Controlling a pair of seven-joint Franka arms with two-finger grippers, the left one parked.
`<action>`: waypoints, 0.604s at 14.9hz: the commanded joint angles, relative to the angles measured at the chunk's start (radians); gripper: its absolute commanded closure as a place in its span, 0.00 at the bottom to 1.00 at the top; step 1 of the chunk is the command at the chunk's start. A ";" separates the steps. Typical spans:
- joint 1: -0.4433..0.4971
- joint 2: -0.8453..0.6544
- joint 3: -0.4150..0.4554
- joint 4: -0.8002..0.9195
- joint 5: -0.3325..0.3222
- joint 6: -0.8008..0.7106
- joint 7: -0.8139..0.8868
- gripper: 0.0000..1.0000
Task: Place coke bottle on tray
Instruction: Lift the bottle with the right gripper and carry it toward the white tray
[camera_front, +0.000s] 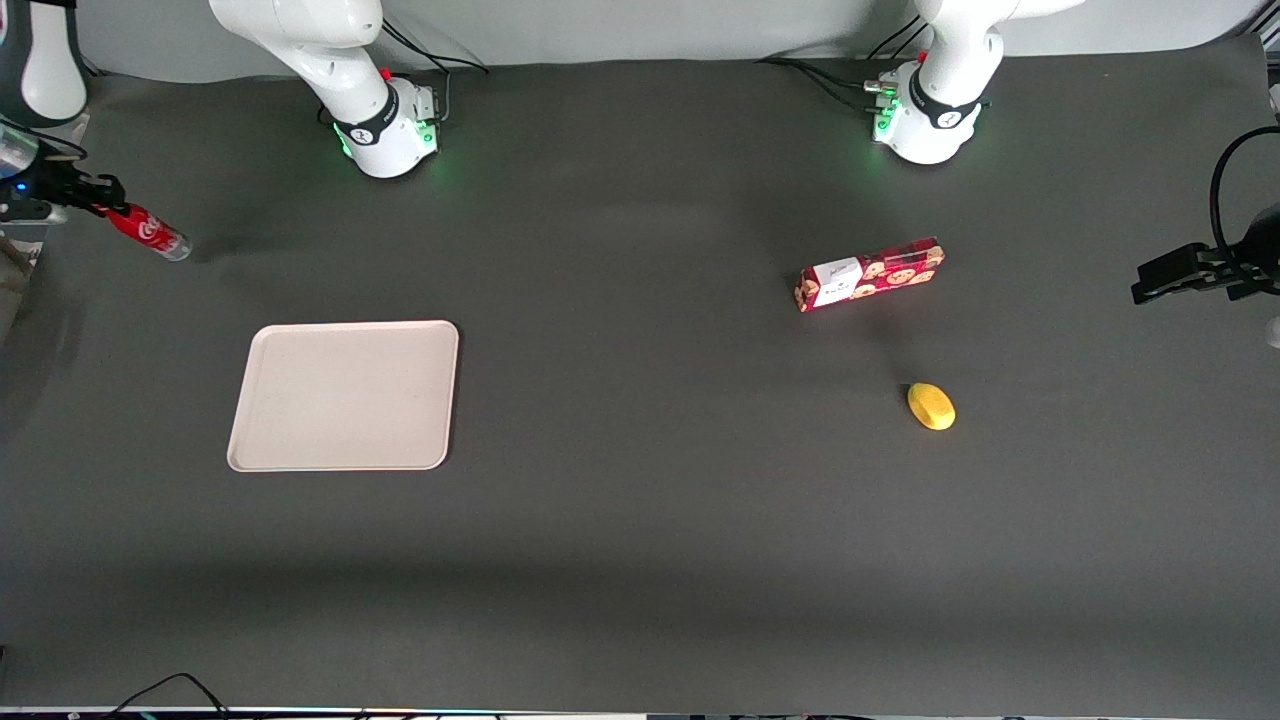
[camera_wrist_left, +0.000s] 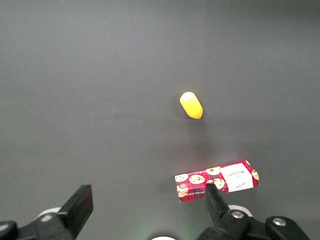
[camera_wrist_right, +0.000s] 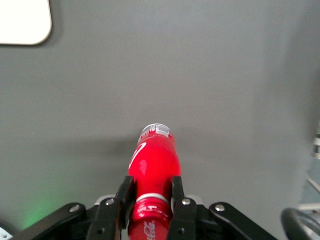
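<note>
My right gripper (camera_front: 108, 207) is at the working arm's end of the table, shut on the neck of the coke bottle (camera_front: 148, 232). The bottle is small, slim and red with white script and a silvery base, and hangs tilted above the dark table. In the right wrist view my gripper (camera_wrist_right: 151, 192) has one finger on each side of the bottle (camera_wrist_right: 154, 165), just above the red cap, with the silvery base pointing away from me. The beige tray (camera_front: 343, 394) lies flat and empty, nearer to the front camera than the bottle. One corner of the tray shows in the right wrist view (camera_wrist_right: 25, 22).
A red cookie box (camera_front: 868, 274) and a yellow lemon-like thing (camera_front: 931, 406) lie toward the parked arm's end of the table. Both also show in the left wrist view: the box (camera_wrist_left: 216, 181) and the yellow thing (camera_wrist_left: 191, 105). A dark mat (camera_front: 640, 520) covers the table.
</note>
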 joint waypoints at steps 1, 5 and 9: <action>0.018 -0.003 0.100 0.195 0.078 -0.172 0.026 1.00; 0.019 0.061 0.236 0.432 0.160 -0.321 0.067 1.00; 0.005 0.226 0.399 0.729 0.237 -0.450 0.128 1.00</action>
